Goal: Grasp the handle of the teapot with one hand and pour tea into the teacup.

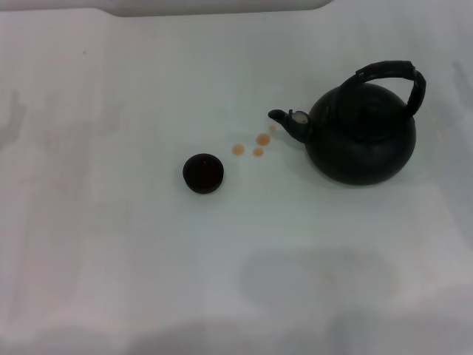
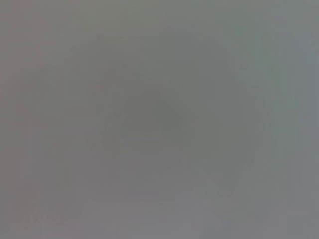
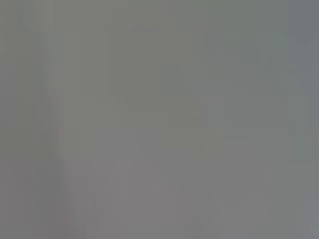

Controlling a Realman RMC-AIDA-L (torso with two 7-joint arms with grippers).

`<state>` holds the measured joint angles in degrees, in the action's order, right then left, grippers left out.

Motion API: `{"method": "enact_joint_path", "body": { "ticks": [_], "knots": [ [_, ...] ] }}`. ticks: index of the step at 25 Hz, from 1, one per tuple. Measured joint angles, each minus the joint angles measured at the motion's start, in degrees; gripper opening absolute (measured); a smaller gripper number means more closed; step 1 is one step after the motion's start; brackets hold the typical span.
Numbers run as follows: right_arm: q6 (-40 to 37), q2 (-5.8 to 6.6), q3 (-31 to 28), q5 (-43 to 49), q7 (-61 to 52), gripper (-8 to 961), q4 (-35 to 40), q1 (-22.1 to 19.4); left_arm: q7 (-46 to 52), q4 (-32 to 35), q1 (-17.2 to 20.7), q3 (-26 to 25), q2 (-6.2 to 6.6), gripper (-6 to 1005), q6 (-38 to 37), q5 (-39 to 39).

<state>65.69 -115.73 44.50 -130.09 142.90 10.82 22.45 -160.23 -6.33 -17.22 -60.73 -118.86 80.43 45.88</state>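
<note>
The black teapot (image 1: pixel 362 133) stands upright on the white table at the right in the head view. Its spout (image 1: pixel 284 118) points left, toward the teacup. Its arched ribbed handle (image 1: pixel 395 74) loops over its top, leaning to the right. The tiny dark teacup (image 1: pixel 203 173) stands left of the teapot, apart from it, with dark liquid in it. Neither gripper shows in the head view. Both wrist views show only a plain grey surface.
Several small orange-brown drops (image 1: pixel 255 144) lie on the white table (image 1: pixel 111 244) between the spout and the teacup. The table's far edge (image 1: pixel 222 9) runs along the top of the head view.
</note>
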Motion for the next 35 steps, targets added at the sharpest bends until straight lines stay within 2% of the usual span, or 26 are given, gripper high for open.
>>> {"method": "enact_joint_path", "body": {
  "ticks": [7,13,35],
  "knots": [
    [-4.26,-0.01,-0.71,-5.23,3.51,635,-2.20,0.28,0.00,0.00,0.00,0.00,-0.20,887,-0.05,0.00],
    [-4.65,0.20,-4.92,-5.62,3.70,634,-4.36,-0.28,0.00,-0.23,-0.09,0.00,-0.17,887,-1.29,0.14],
    [-4.75,0.42,-5.22,-5.71,3.84,634,-4.07,-0.47,-0.07,-0.56,-2.18,0.05,-0.31,888,-5.21,1.14]
  ]
}}
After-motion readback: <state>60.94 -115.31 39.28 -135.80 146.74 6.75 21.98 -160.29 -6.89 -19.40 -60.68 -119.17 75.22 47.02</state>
